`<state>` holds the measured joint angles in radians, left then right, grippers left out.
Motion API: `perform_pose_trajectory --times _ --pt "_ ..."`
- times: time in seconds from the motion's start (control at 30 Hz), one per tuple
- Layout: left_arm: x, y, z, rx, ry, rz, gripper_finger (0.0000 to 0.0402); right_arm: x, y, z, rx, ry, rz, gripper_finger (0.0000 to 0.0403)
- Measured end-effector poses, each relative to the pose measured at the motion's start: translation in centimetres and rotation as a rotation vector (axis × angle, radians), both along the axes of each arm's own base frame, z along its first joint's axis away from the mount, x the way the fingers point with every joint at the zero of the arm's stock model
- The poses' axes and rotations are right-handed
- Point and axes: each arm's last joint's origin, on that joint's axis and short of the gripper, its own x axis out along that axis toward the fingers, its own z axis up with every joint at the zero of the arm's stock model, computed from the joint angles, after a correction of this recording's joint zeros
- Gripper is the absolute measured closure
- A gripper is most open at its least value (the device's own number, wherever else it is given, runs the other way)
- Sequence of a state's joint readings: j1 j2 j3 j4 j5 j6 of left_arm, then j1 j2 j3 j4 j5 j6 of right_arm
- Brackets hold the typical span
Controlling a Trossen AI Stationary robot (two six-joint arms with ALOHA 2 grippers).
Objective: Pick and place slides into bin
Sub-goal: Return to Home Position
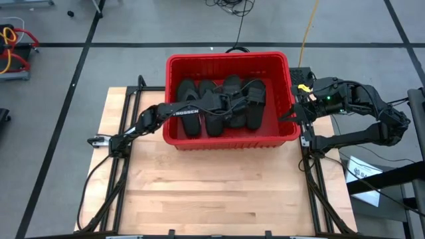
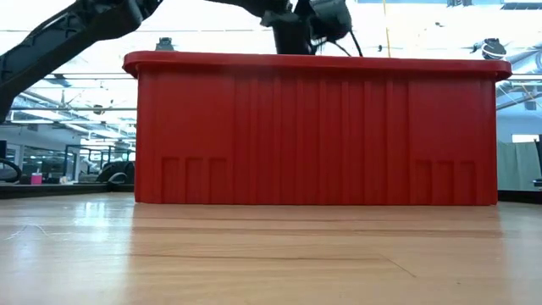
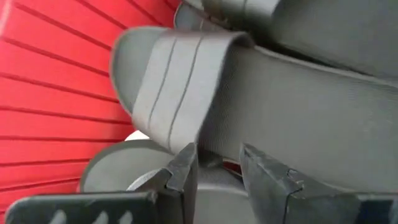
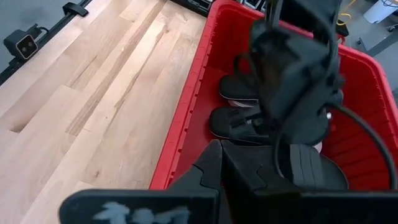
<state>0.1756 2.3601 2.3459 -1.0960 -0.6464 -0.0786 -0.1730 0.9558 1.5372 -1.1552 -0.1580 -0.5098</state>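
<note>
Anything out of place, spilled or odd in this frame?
Nothing stands out. The black slides lie side by side in a row inside the red bin, none on the table. The left hand hangs part open above the row; the right hand sits shut at the bin's right rim.

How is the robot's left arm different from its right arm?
The left arm stretches out over the red bin, while the right arm is folded at the bin's right side. The left gripper hangs just above the black slides with its fingers apart, holding nothing. The right gripper is shut and sits by the rim. Both arms are dark, and neither holds a slide.
</note>
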Motion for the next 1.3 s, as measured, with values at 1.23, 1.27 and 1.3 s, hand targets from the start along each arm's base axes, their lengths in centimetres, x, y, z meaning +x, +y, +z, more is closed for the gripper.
perform_pose_trajectory --times 1.23,1.27,1.3 --pt "-22.5 -11.8 21.8 -0.118 -0.256 -0.382 0.0398 -5.4 1.5 1.6 0.229 -0.186 0.038 0.0403" --pt "-23.2 -11.9 21.7 -0.12 -0.262 -0.387 0.0399 -5.9 1.6 1.7 0.241 -0.204 0.066 0.0403" --pt "-23.9 -11.9 21.8 -0.119 -0.298 -0.396 0.0397 -6.4 1.8 1.9 0.259 -0.223 0.101 0.0403"
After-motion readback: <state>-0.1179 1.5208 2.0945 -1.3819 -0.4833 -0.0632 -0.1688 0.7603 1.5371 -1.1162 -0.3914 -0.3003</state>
